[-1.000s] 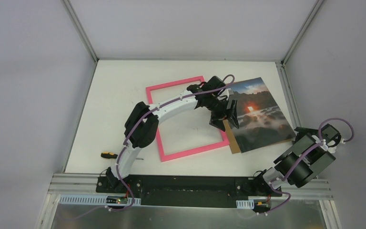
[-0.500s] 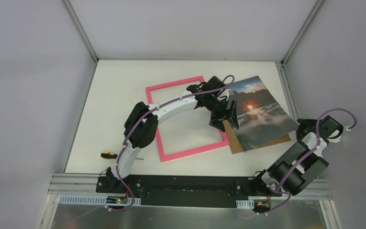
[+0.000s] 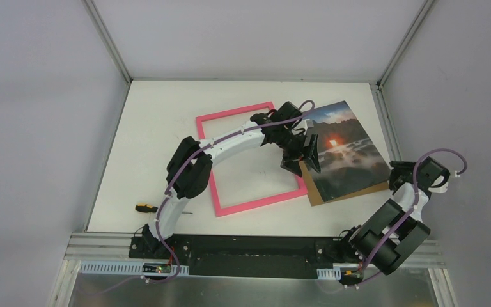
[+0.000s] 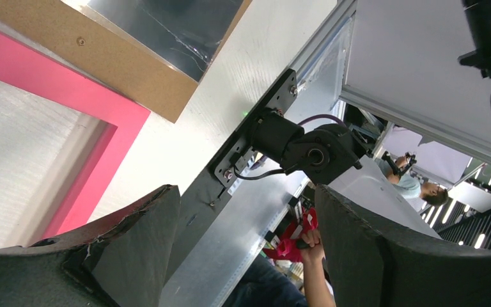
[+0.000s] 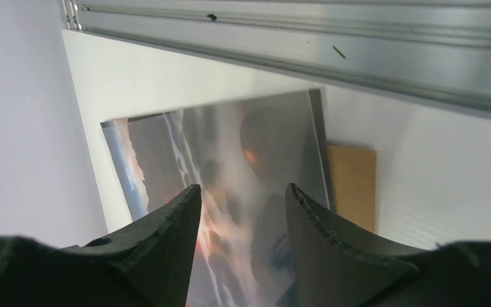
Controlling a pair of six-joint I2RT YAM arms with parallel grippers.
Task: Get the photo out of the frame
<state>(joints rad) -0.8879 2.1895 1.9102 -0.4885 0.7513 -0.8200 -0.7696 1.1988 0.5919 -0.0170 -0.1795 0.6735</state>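
Since a moment ago the right arm has risen a little, and the right gripper [image 3: 396,175] now sits just beside the lower right corner of the photo [image 3: 348,147]. Its fingers are spread a little, with nothing between them; the wrist view looks along the glossy print. The left gripper [image 3: 303,157] hovers at the photo's left edge, its fingers also apart and empty.

The photo lies flat on its brown board to the right of the frame [image 3: 233,117] and outside the opening. Only the board's left edge overlaps the pink right bar, as the left wrist view shows.

I judge the removal nearly done — the step in hand is clearing this last overlap. The next move calls for a low, careful pinch on the thin board edge, then a slide away to the right.
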